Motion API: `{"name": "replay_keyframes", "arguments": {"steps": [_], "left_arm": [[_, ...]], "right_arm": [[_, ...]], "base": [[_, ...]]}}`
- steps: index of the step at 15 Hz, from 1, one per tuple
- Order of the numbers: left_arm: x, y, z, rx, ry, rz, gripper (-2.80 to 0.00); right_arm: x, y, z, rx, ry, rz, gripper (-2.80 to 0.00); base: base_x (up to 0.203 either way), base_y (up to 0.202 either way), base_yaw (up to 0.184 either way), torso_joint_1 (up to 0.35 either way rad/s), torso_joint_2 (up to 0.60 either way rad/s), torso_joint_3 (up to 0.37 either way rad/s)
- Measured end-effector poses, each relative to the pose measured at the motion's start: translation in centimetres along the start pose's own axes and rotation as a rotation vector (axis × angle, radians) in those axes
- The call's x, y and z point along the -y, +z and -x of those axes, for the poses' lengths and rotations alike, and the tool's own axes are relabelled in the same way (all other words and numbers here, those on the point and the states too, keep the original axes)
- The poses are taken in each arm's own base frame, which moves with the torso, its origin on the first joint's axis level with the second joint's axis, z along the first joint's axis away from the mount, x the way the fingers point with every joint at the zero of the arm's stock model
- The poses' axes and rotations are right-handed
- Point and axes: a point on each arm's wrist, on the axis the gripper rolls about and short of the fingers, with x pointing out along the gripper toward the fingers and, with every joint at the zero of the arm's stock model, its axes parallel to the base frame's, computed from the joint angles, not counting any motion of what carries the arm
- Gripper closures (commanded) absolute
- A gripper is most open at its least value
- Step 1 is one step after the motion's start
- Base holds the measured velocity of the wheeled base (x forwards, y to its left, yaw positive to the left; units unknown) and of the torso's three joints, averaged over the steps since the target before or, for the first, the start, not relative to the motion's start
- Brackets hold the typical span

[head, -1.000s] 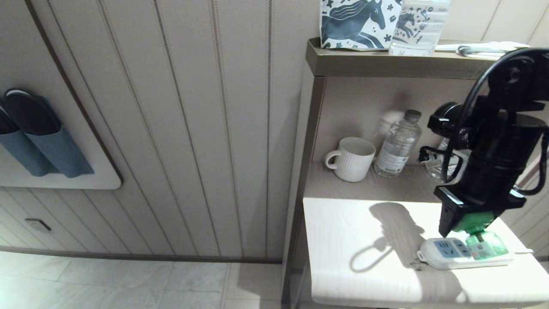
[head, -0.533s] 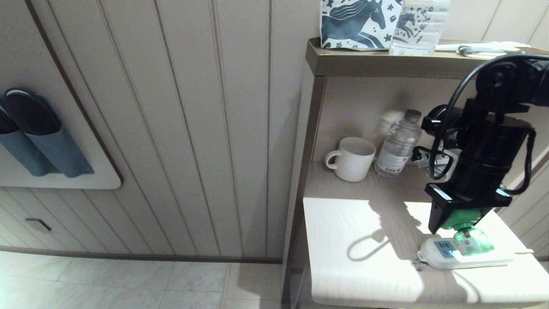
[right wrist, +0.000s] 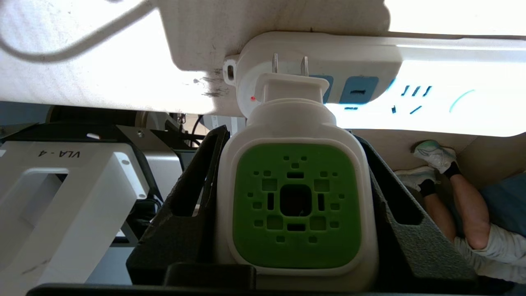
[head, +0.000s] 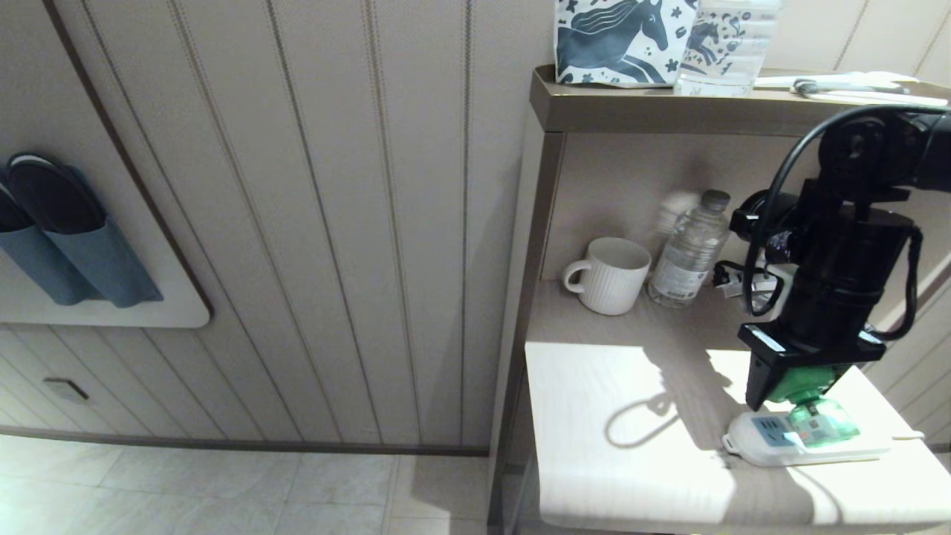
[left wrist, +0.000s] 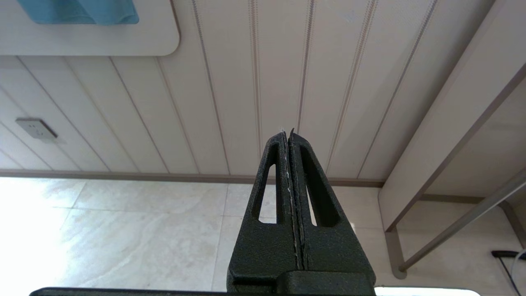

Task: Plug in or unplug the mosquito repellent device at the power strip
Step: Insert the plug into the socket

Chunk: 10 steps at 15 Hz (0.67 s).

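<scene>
Right arm reaches in from the right side of the head view, forearm bent steeply downward, wrist vertical. Right gripper (head: pixel 791 390) points straight down — its two black fingers (right wrist: pixel 193 213) clamped on the sides of the mosquito repellent device (right wrist: pixel 296 205). Left gripper (left wrist: pixel 289 139) is parked low, aimed outward, its fingers pressed flat together — nothing between them.

Paneled beige wall (head: pixel 334 223), tiled floor (head: pixel 223 490), sunlit shelf unit (head: pixel 594 111).
</scene>
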Motion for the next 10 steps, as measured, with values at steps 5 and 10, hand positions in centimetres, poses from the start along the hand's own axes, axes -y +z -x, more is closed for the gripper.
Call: {"name": "replay_keyframes", "arguments": {"steps": [5,10], "left_arm": [[0.0,-0.01,0.0,0.0,0.0,0.0,0.0],[0.0,-0.02,0.0,-0.001,0.0,0.0,0.0]], "right_arm": [[0.22,0.25,-0.43,-0.016,-0.005,-0.004,0.0],[0.4,-0.06,-0.04,-0.004,-0.001,-0.01,0.0]], "base": [[0.0,0.0,0.0,0.0,0.0,0.0],[0.0,0.0,0.0,0.0,0.0,0.0]]}}
